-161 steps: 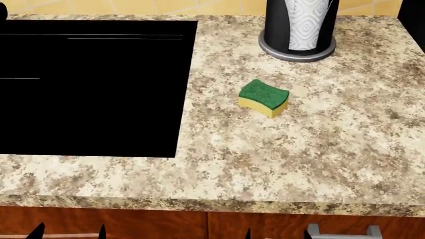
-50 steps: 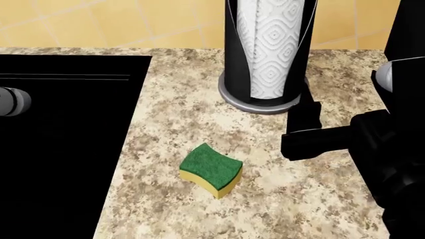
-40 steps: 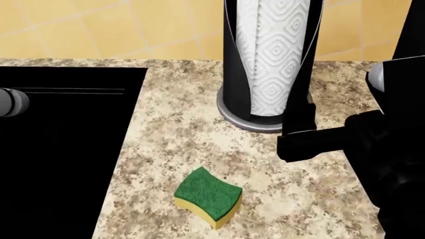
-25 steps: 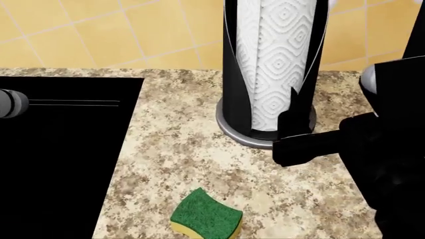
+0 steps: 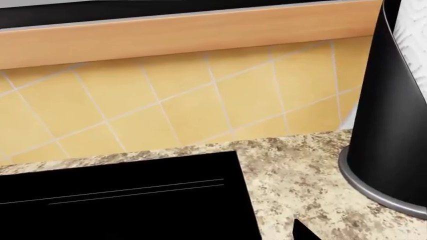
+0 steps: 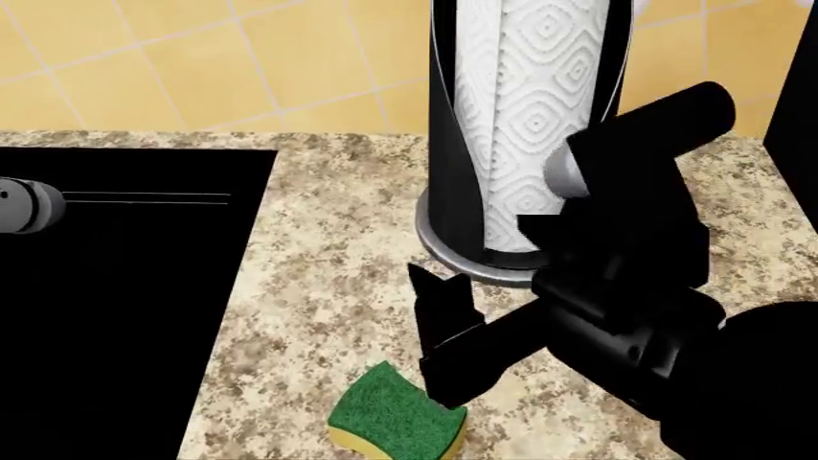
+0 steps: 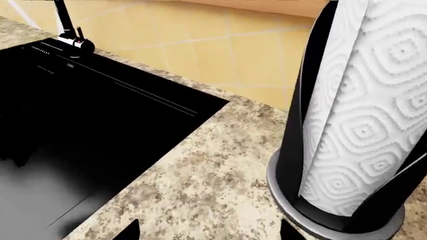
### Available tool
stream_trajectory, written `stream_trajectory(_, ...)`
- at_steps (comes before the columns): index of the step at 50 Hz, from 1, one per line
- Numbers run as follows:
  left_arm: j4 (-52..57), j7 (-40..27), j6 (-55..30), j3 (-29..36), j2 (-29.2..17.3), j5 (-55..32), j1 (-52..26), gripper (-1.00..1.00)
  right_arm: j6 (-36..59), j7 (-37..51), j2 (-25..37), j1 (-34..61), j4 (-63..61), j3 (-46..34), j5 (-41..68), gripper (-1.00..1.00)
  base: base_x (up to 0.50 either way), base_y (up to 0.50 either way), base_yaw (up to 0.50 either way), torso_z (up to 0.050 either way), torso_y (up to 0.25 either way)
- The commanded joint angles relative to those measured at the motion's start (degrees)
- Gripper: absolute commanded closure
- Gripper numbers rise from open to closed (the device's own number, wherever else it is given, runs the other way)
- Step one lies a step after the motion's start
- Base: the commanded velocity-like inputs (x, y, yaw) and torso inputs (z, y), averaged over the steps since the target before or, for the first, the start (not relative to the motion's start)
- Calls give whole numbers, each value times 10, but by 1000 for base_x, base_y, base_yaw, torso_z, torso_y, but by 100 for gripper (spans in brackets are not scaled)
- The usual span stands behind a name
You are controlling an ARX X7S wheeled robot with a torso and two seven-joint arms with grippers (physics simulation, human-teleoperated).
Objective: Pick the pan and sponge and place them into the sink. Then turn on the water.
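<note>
Sponge (image 6: 394,422): green top, yellow base; flat on the speckled counter (image 6: 332,287), near its front edge, just right of the sink (image 6: 115,316). Partly cut off by the bottom of the head view.

Sink: black basin set into the counter's left part; ridged lines near its back edge. Faucet (image 7: 67,27) at the far back, seen only from the right wrist.

Right gripper (image 6: 442,321): black, over the counter just above and behind the sponge, between it and the towel holder (image 6: 524,144). Finger tips stand apart with nothing between them; no contact with the sponge visible.

Left gripper: only a dark tip at the edge of the left wrist view; spread or clenched, cannot tell. A grey cylinder of the left arm (image 6: 29,206) shows over the sink.

Towel holder: black, upright, grey base, patterned white roll; toward the counter's back edge by the yellow tiled wall (image 5: 167,100).

Pan: not seen in any view.
</note>
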Motion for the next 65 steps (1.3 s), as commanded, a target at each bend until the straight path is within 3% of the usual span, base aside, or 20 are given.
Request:
stream_trajectory(1, -2, -2, 1, 1, -3, -2, -1, -100, 22, 29, 45, 91, 111, -93, 184, -100, 0, 0, 0, 0, 0)
stream_trajectory(8, 1, -4, -5, 3, -2, -8, -2, -100, 19, -4, 74, 175, 159, -204, 192, -100, 0, 0, 0, 0, 0)
stream_trajectory(12, 4, -3, -10, 6, -4, -12, -6, -100, 23, -54, 100, 248, 206, -316, 205, -100, 0, 0, 0, 0, 0)
stream_trajectory(25, 6, -9, -19, 3, -7, -21, -14, -100, -34, -277, 71, 351, 267, -538, 17, -100, 0, 0, 0, 0, 0)
stream_trajectory(65, 12, -11, -3, 1, -18, -32, 11, -100, -177, -392, -28, 293, 387, -662, -101, -100, 0, 0, 0, 0, 0)
